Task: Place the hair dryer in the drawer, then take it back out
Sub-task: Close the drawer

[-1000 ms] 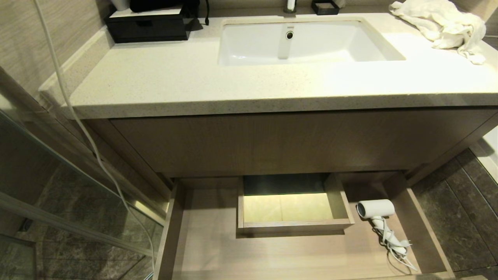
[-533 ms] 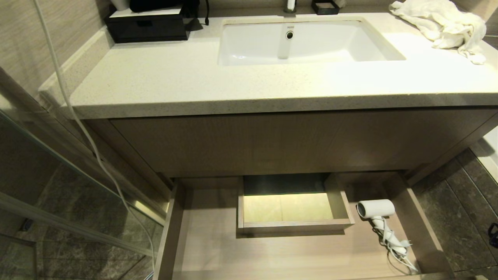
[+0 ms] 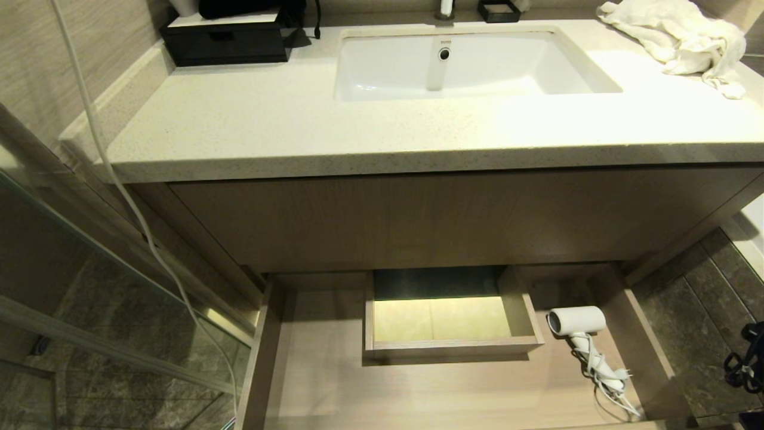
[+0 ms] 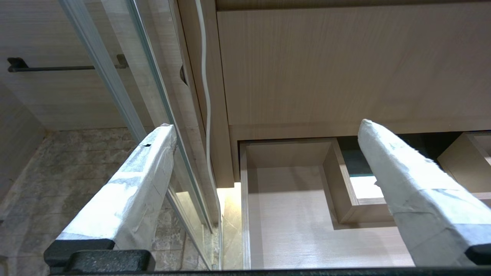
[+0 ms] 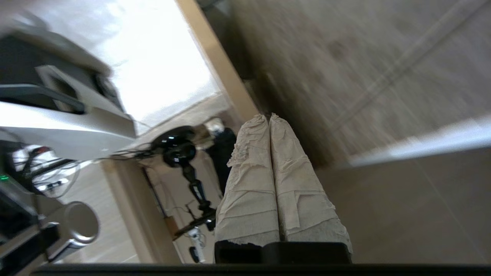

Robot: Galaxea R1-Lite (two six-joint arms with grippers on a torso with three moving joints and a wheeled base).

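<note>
Head view shows the small white hair dryer with its dark round mouth and white cord wound about the handle lying inside the very wide, shallow light-brown wood-grain drawer, which stands pulled out beneath the taller wood-grain vanity panel. It rests on the drawer floor toward my right side, just beside the boxed rectangular notch at the rear wall, barrel toward the notch and handle trailing toward the front.

By my reckoning the first half of the job is done: the dryer is in the drawer. What is left is to take it back out, and I have no hold on it yet.

My right pincer has its two wrapped fingers pressed flat together with nothing between them; in the head view only a dark part of that arm shows at the right edge, over the dark floor tiles and well apart from the dryer. I would need to part the fingers before any grasp.

My left pincer is spread wide and empty, parked by the drawer's left corner near the glass partition.
</note>
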